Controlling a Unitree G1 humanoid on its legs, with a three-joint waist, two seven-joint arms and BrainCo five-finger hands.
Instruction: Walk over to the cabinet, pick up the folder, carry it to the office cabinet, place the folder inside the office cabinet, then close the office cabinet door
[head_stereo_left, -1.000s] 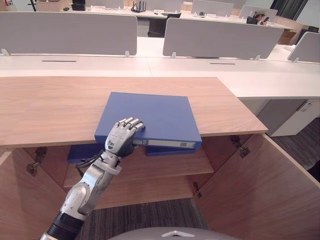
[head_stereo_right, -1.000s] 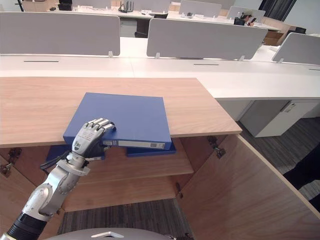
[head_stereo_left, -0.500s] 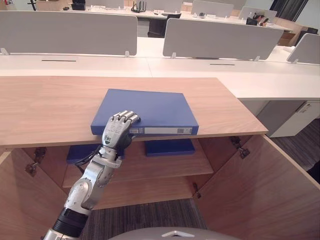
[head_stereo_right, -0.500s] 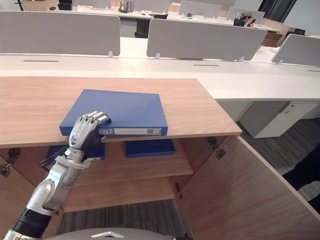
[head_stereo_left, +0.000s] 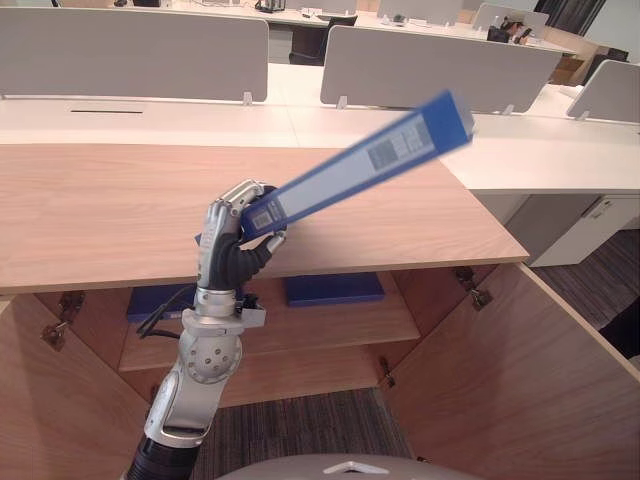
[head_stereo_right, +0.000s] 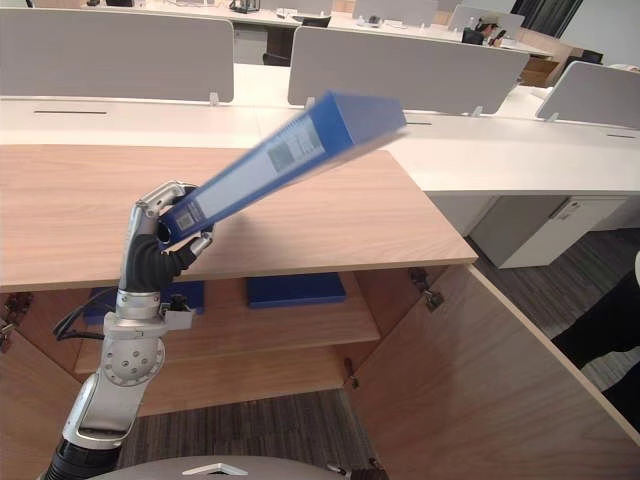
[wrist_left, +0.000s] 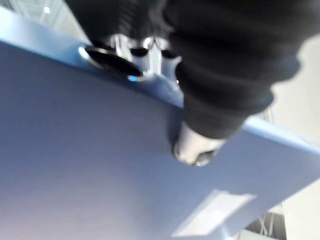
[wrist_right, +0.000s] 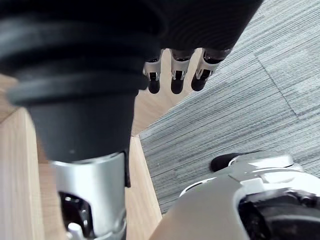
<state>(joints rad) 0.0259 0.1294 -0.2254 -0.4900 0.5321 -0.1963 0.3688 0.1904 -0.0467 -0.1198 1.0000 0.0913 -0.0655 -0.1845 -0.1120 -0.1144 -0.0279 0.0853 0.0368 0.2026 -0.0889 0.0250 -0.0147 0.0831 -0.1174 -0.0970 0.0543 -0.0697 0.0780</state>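
**Folder in left hand, tilted up over the cabinet top**

Left eye view: the folder (head_stereo_left: 370, 160) is smeared, esp. at its far end, so the label print can't be made out. The left hand (head_stereo_left: 228, 245) is clamped on the folder's near end, fingers over the top and thumb under. The folder slants up from the hand toward the far right, clear of the wooden cabinet top (head_stereo_left: 90, 210). Its held end sits over the top's near edge. The cabinet is open below, w/ the right door (head_stereo_left: 510, 380) swung out near-right. A shelf folder (head_stereo_left: 332, 288) lies flat inside, and another blue folder (head_stereo_left: 150, 300) to its left is partly behind the arm.

Right eye view: same grip. White desks (head_stereo_right: 520, 150) w/ grey dividers (head_stereo_right: 400, 70) stand beyond the cabinet.

Left wrist view: very close. The folder's blue face lies against the hand. Dark fingertips (wrist_left: 112, 62) hook over its edge, and what looks like the thumb (wrist_left: 195, 152) presses on the face.

Right wrist view: the right hand (wrist_right: 174, 74) hangs loose, fingers relaxed and holding nothing, over grey carpet (wrist_right: 260, 100). It is beside a wood panel (wrist_right: 15, 165); can't tell which part of the cabinet that is.
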